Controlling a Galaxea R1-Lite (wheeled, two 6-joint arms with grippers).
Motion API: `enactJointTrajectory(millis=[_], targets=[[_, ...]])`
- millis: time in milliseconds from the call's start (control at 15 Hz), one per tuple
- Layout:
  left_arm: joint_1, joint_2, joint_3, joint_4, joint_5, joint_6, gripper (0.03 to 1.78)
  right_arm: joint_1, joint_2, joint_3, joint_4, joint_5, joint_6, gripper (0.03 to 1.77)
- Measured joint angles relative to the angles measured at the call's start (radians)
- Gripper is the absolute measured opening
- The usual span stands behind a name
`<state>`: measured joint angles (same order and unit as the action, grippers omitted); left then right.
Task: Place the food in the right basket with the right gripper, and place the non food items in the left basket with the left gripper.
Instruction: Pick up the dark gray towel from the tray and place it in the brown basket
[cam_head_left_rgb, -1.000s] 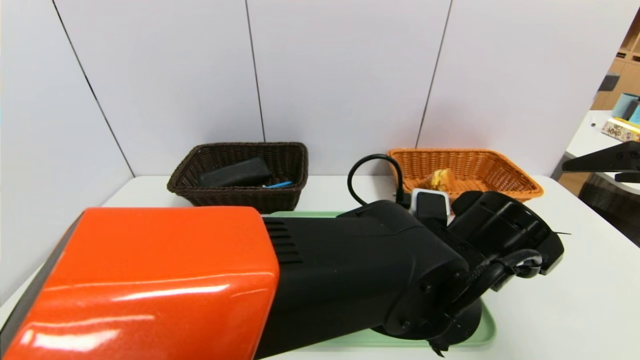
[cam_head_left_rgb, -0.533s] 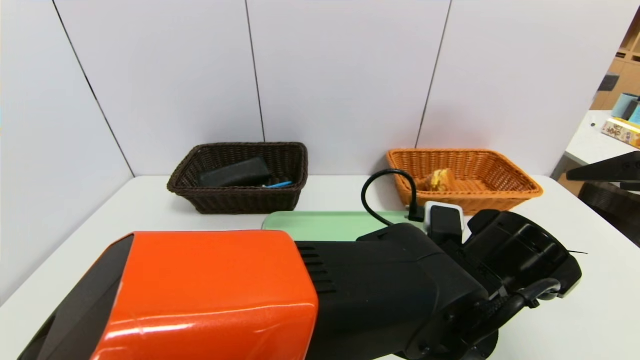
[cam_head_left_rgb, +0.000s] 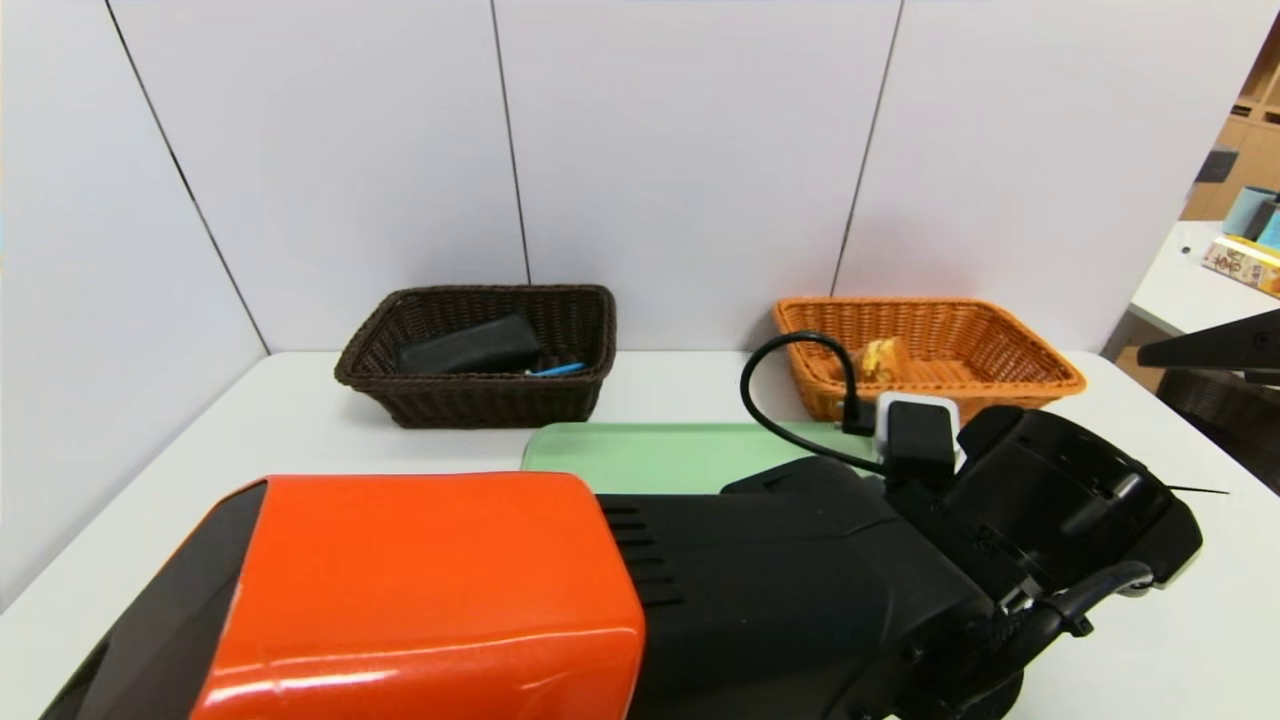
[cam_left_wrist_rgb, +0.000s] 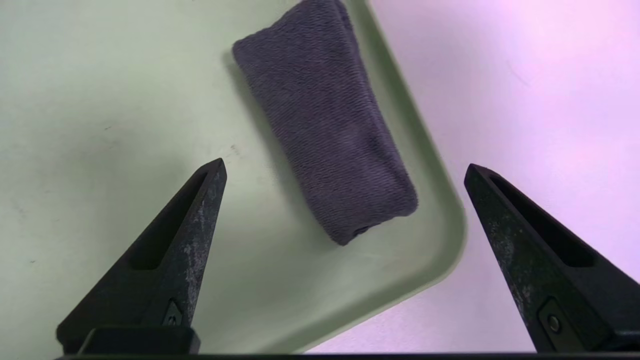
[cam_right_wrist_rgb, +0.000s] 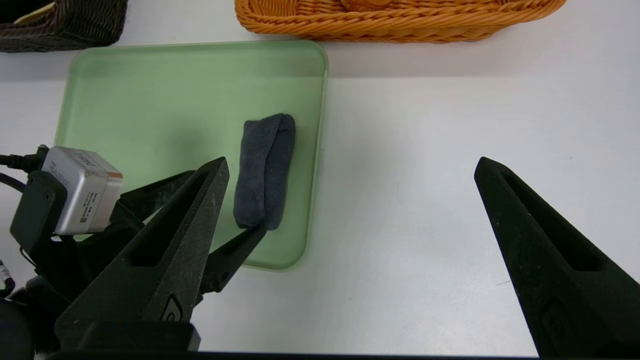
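Cloth: here it is, one folded dark-grey fabric cloth, lying on the flat pale-green tray, close beside the rim and near a rounded corner.
Left gripper: my black left gripper is right over that corner, fingers spread wide, the cloth showing in the gap between the tips, and nothing pinched.
Right gripper: my black right gripper is off to the right side, above the white table, also spread wide and holding nothing.
Tray: just one, and one cloth on it.
Baskets: two of them, both behind the tray, well apart.
Left basket: dark-brown, woven, rectangular; I count two things inside, one long black block-like item and one slim blue item.
Right basket: orange, woven, rectangular; I make out one small yellow-and-tan food item in there.
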<state>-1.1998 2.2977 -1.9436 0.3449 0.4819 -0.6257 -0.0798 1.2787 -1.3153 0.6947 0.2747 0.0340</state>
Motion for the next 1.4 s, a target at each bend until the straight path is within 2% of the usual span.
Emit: enactJointTrajectory(millis=[400, 933, 1400], targets=[[0.000, 0.048, 0.000, -0.120, -0.005, 0.066, 1.69, 0.002, -0.010, 0.016, -0.002, 0.003, 0.000, 1.69], [0.005, 0.108, 0.000, -0.127, -0.007, 0.068, 1.69, 0.004, -0.027, 0.041, -0.004, 0.004, -0.003, 1.69], [0.043, 0.115, 0.000, -0.134, -0.007, 0.071, 1.69, 0.004, -0.039, 0.063, -0.006, 0.005, -0.003, 1.69]])
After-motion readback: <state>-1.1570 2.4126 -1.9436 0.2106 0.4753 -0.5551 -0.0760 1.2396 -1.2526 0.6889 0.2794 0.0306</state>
